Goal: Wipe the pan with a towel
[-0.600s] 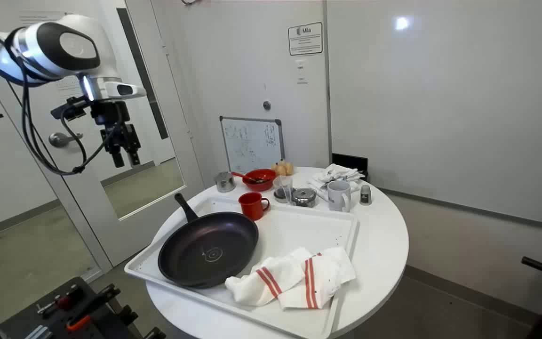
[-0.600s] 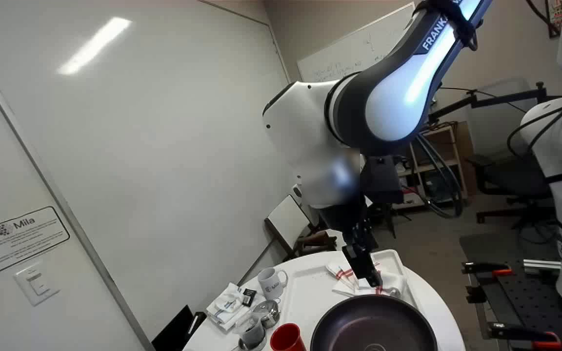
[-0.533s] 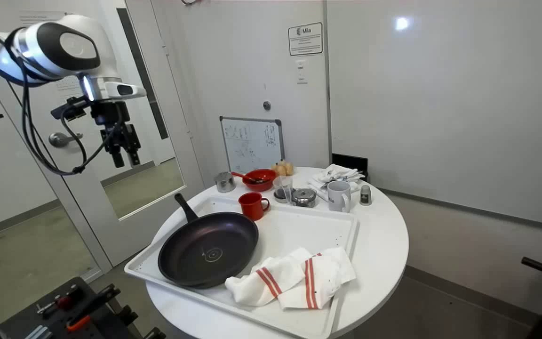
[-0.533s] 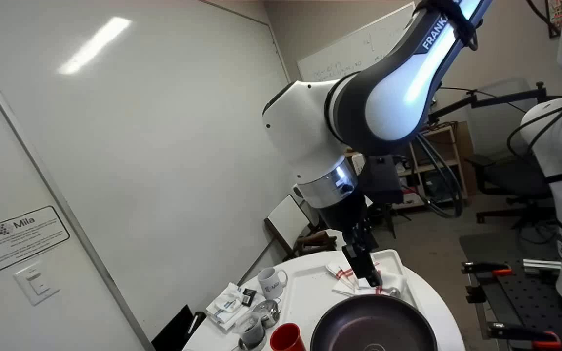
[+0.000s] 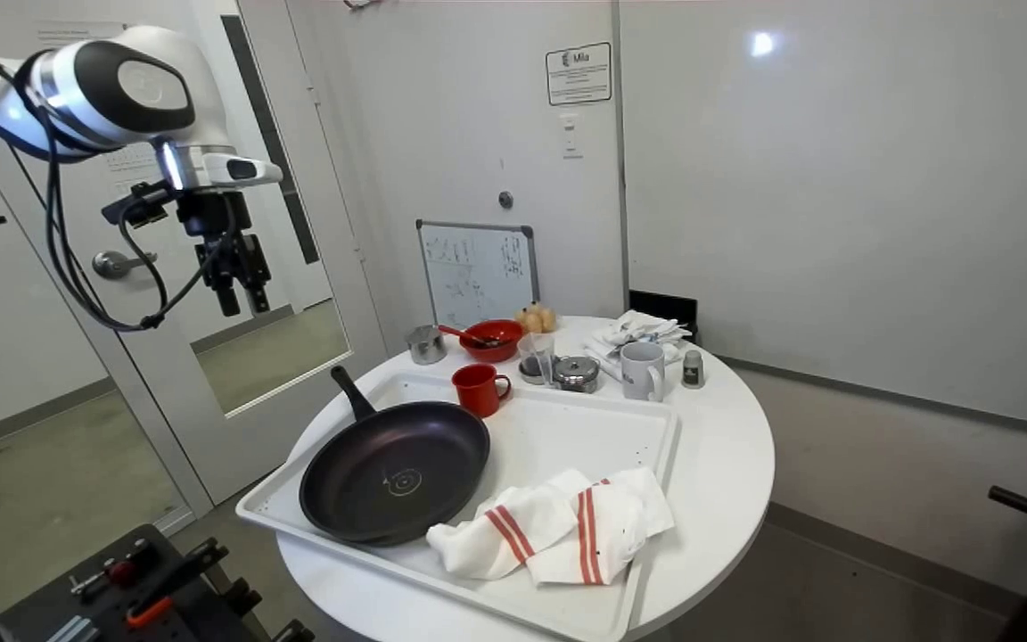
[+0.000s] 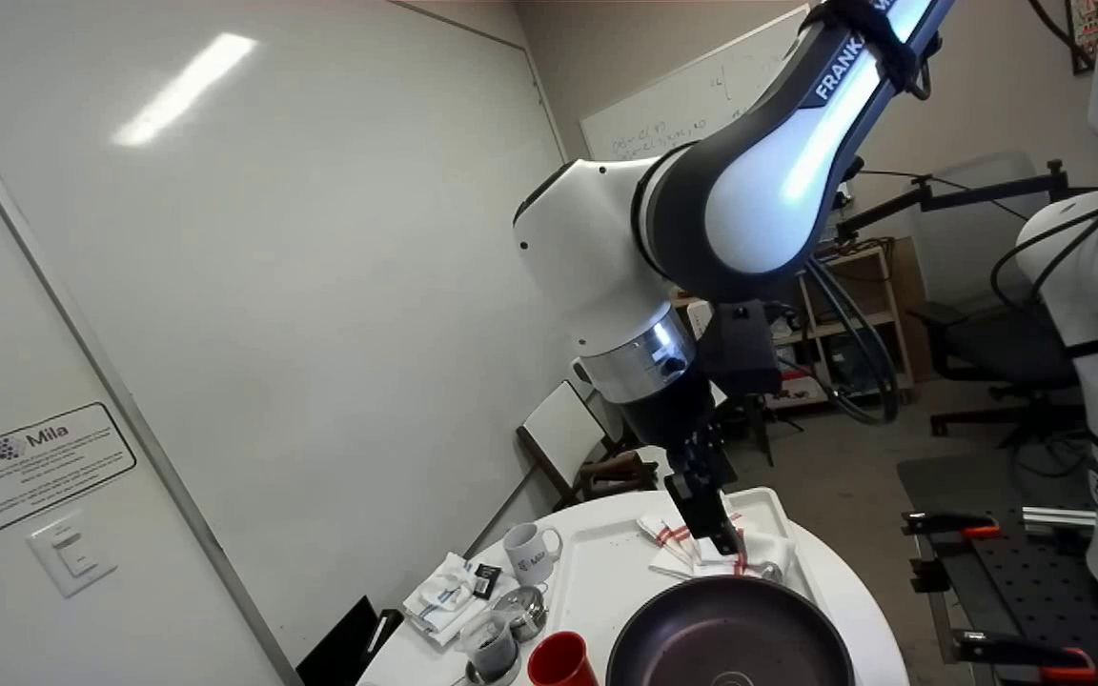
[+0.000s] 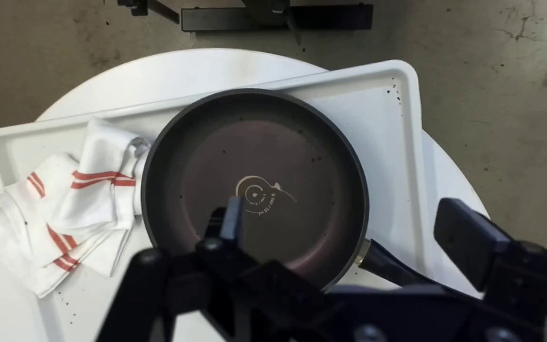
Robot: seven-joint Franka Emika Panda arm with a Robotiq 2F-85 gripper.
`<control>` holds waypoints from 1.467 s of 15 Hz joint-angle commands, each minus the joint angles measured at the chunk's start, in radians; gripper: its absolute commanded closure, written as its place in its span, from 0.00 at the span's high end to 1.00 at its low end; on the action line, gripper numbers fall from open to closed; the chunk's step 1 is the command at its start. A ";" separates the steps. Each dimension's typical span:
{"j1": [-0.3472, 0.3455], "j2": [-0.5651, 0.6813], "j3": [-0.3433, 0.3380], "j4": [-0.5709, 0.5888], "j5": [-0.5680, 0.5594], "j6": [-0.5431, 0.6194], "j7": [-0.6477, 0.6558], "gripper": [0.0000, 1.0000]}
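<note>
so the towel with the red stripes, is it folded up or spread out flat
Loosely folded, not spread flat: in the wrist view, the towel lies in rumpled, overlapping layers.

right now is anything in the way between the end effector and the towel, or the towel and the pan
Nothing visible: the end effector hangs open with free air to the towel, which lies beside the pan; only its raised rim may need clearing.
</note>
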 commanded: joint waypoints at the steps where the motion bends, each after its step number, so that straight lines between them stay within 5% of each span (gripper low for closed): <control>1: 0.004 0.018 -0.049 0.009 -0.005 0.017 -0.017 1.00; 13: -0.102 0.160 -0.270 0.005 0.064 0.295 -0.177 1.00; 22: -0.171 0.329 -0.355 0.009 0.214 0.510 -0.270 1.00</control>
